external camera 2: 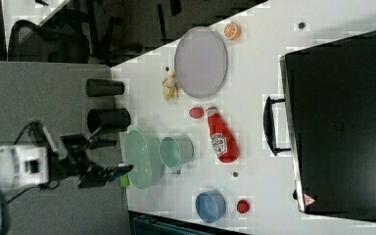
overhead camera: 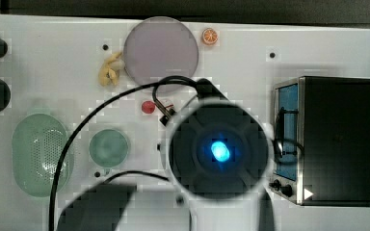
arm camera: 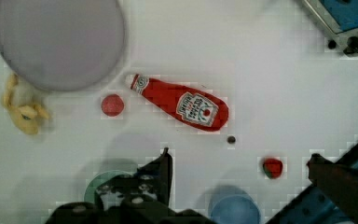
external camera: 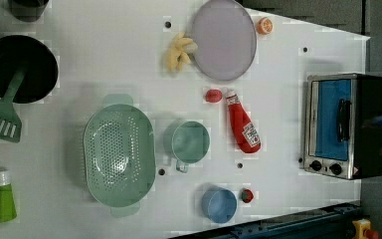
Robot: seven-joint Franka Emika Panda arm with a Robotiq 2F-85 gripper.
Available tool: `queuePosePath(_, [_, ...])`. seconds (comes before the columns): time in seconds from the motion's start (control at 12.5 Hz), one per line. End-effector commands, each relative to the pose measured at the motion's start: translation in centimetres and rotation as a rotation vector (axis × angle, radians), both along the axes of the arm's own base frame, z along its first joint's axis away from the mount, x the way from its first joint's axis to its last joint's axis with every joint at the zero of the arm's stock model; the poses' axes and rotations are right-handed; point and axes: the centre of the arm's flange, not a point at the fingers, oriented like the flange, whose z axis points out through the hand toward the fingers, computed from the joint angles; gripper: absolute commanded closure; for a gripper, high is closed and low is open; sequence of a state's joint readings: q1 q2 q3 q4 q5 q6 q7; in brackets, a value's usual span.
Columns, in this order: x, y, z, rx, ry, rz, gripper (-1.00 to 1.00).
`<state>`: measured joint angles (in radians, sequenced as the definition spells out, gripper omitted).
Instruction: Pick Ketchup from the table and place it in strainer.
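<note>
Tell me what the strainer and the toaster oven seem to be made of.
Strainer: likely plastic, pale green, slightly translucent, a little glossy, with moulded holes. Toaster oven: apparently metal, a silvery front frame and black casing; its door pane looks like glass, reflecting blue.

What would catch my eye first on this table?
A red ketchup bottle lies on its side mid-table, beside a small green cup. On the left view's left of the cup sits a big pale green strainer, and a toaster oven stands at the left view's right edge.
</note>
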<state>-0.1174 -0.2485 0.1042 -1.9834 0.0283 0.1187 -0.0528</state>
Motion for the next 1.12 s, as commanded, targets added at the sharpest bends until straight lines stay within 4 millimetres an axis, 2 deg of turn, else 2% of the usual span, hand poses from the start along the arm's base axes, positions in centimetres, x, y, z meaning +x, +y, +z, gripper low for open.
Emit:
queuePosePath(0.08, [2.1,0.8,-10.4,0.028,0.109,0.21,-1.0])
queuePosePath(0.32, [3.2,1.5,-16.8,0.051,0.089,0.412,-1.0])
queuePosePath(0.64, [3.3,1.8,-24.4,0.091,0.086,0.689,-1.0])
queuePosePath(0.88, [3.3,1.9,-29.0,0.113,0.072,0.845,-1.0])
queuePosePath(1.12, [3.3,2.0,-32.9,0.111,0.059,0.917,-1.0])
